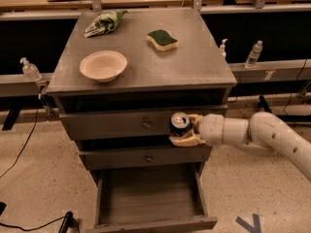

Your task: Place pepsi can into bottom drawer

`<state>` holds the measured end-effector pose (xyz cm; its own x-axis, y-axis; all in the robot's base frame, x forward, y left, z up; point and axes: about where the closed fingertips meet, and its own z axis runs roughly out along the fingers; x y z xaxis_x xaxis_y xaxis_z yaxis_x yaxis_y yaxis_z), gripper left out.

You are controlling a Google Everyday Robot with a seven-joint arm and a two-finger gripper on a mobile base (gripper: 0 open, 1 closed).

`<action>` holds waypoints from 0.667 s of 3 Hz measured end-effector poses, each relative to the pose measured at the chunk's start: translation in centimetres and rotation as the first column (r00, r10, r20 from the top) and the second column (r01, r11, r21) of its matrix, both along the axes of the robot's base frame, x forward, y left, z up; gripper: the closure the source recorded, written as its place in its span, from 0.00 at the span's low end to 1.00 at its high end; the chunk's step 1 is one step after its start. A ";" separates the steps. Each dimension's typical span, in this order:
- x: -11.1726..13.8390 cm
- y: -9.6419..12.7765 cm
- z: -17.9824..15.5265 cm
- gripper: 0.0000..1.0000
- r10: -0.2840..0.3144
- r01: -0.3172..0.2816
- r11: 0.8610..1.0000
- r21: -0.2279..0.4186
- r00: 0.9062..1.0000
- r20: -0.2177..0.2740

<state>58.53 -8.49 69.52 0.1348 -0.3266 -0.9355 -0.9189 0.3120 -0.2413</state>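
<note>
Speckled flooring surrounds a grey cabinet, and my white arm [272, 135] reaches in from the right of the view across its front. My pincer [181, 130] hangs in front of the seam between the top drawer [116, 126] and the middle drawer [121, 157]. Its tan fingers [185, 141] are closed around the pepsi can [181, 122], which I hold in the air with its silver top toward the camera. Straight below my pincer, under the middle drawer, the bottom drawer [155, 224] stands pulled out, its shallow tray showing. Above my pincer is the counter [194, 67]. A pale bowl [103, 65] sits on it up and to the left of my pincer, with a green-topped sponge [162, 39] farther back and a crumpled green bag [104, 23] at the far left corner. Up and to the right of my pincer, beyond the counter's edge, a clear plastic bottle [253, 54] stands on a ledge.
</note>
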 end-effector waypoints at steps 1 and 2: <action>-1.8 -2.4 -7.1 1.00 0.065 -0.064 0.996 0.063 0.998 -0.012; -3.2 -2.5 -12.3 1.00 0.142 -0.135 0.982 0.130 0.989 -0.044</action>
<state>55.35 -11.00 57.22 0.1199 -0.1871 -0.9750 -0.9657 0.2058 -0.1583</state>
